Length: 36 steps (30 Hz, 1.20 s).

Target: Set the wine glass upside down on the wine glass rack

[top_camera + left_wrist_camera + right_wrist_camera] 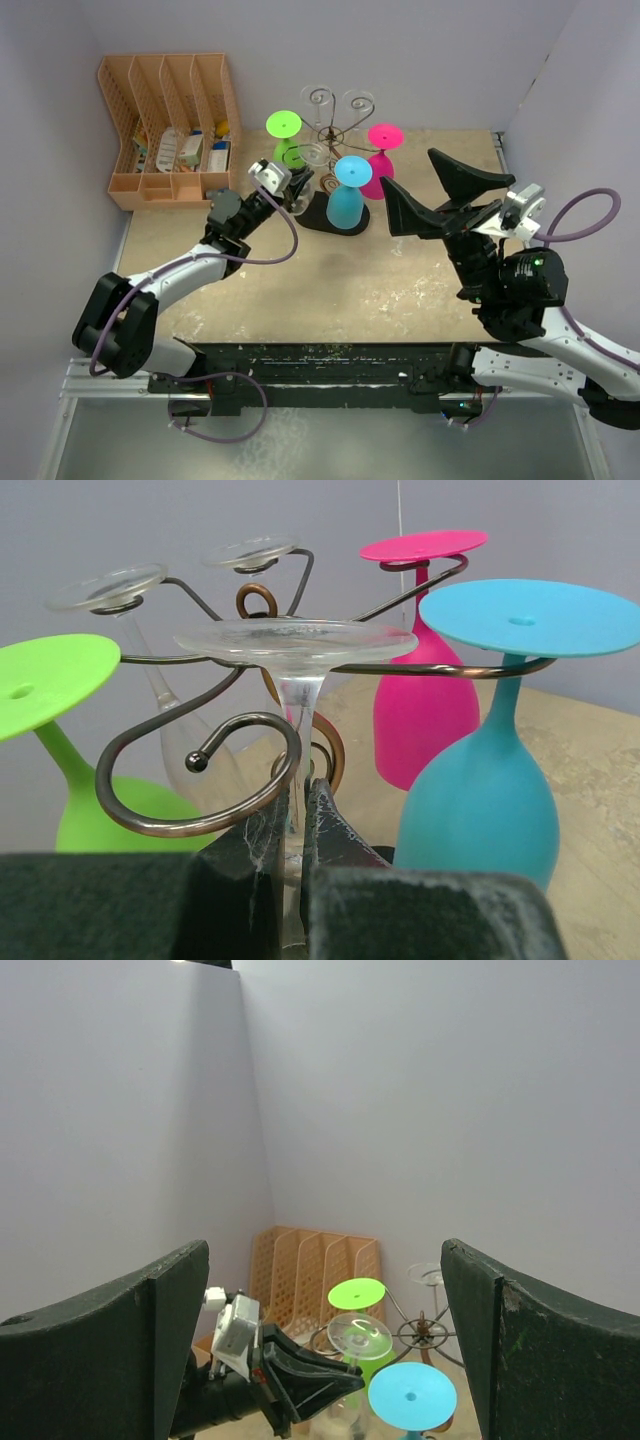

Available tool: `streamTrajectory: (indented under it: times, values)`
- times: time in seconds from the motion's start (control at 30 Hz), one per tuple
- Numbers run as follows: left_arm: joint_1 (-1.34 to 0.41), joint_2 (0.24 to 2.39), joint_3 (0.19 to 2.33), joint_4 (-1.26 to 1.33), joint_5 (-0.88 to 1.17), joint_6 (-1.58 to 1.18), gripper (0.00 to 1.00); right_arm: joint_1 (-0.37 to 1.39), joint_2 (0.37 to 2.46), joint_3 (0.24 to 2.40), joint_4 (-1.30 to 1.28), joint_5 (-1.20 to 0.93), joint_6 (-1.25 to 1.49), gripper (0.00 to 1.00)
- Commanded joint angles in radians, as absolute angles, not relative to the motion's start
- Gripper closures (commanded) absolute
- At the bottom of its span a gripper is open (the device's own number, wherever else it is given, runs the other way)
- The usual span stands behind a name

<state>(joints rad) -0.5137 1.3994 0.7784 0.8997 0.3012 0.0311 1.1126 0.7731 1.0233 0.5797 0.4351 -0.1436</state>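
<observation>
- From above, your desk (400, 290) is scuffed beige, boxed by pale walls (420, 50), with a peach organizer (170, 130) in the far-left corner.
- The wine glass rack (335, 125) stands at the middle of the far edge, carrying a green glass (285, 135), a pink glass (380, 160) and a blue glass (348, 195), all inverted.
- Your left gripper (292, 188) holds the clear wine glass (312, 155) against the rack. Your right gripper (408, 168) hangs spread wide just right of the rack.
- On the left wrist, the fingers (262, 830) clamp the glass's stem, foot up, touching a curled arm; you cannot tell whether it is hooked.
- On the right wrist, the fingers (110, 1340) stand far apart, framing the wall corner.
</observation>
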Motion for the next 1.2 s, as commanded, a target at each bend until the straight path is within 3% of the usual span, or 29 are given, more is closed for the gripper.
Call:
streamTrajectory:
  times: [0.0, 0.6, 1.17]
  values:
    - [-0.515, 1.406, 0.840, 1.040, 0.261, 0.066, 1.00, 1.114, 0.782, 1.047, 0.602, 0.449, -0.171, 0.00]
    - [-0.458, 1.416, 0.853, 1.059, 0.201, 0.063, 1.00, 1.115, 0.807, 1.073, 0.570, 0.447, -0.195, 0.00]
    - [-0.448, 1.273, 0.709, 1.137, 0.254, 0.069, 1.00, 1.115, 0.827, 1.104, 0.532, 0.433, -0.189, 0.00]
